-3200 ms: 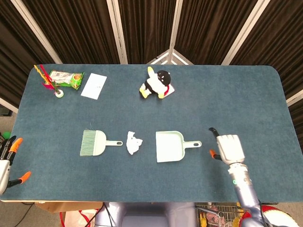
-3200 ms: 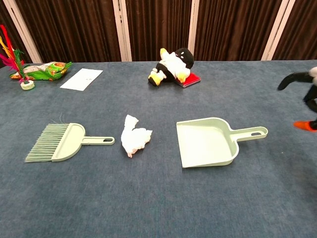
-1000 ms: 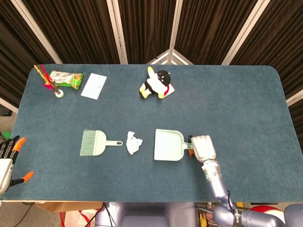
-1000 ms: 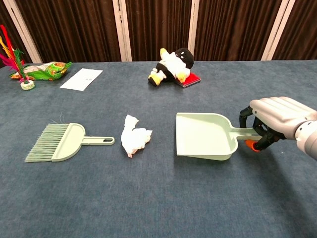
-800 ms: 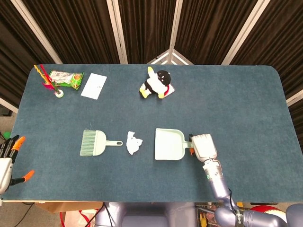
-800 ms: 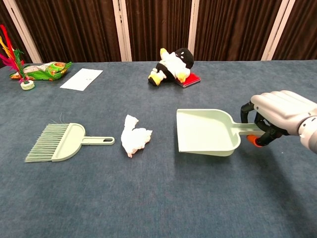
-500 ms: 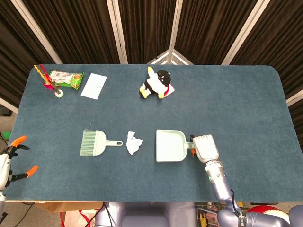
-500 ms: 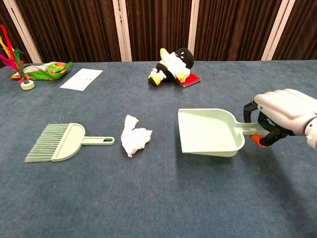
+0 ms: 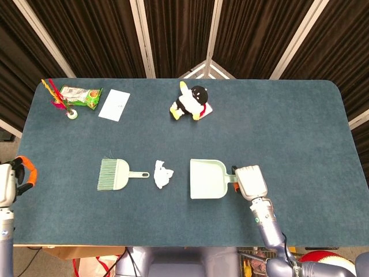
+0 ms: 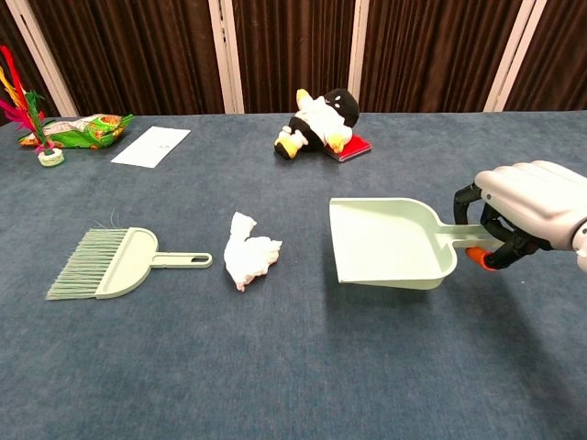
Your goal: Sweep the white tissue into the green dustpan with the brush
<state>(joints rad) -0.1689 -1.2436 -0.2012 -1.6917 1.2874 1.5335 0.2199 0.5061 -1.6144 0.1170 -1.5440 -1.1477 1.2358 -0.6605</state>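
The right hand (image 10: 523, 215) grips the dustpan (image 10: 390, 244) handle; the tissue (image 10: 249, 259) lies between dustpan and brush (image 10: 110, 263). Set the dustpan's lip flat beside the tissue. The left hand (image 9: 11, 182) holds nothing.

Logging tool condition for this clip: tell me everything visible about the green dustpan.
The green dustpan is pale mint, plastic-looking, with a flat tray, low side walls and a straight handle. Its tray is empty and its open mouth faces the white tissue, with bare table between them. The right hand grips the handle. In the chest view the handle end looks raised off the blue table, with a shadow beneath.
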